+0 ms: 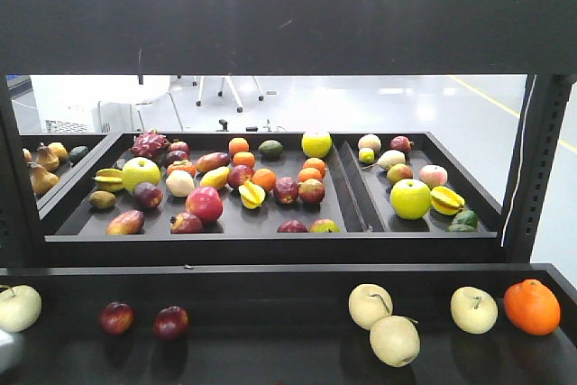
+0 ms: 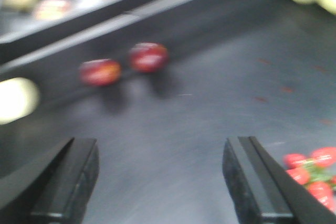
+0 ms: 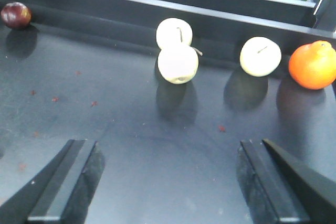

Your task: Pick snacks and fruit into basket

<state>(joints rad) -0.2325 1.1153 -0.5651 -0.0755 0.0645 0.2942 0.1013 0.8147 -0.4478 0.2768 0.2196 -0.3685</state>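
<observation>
Black lower tray (image 1: 270,358), targets near its back wall. Left gripper (image 2: 160,182) jaws spread, empty, two red fruits (image 2: 148,57) ahead; right gripper (image 3: 168,182) same, facing two touching cream fruits (image 3: 178,64). Best bet: right takes the nearer one, centred, without nudging its neighbour; basket unseen.

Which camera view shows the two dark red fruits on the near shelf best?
The exterior front-facing view is best. There the two dark red fruits appear sharp, whole and side by side. The left wrist-mounted view also shows both, but heavily blurred. The right wrist-mounted view shows only one of them, at its top left edge.
</observation>
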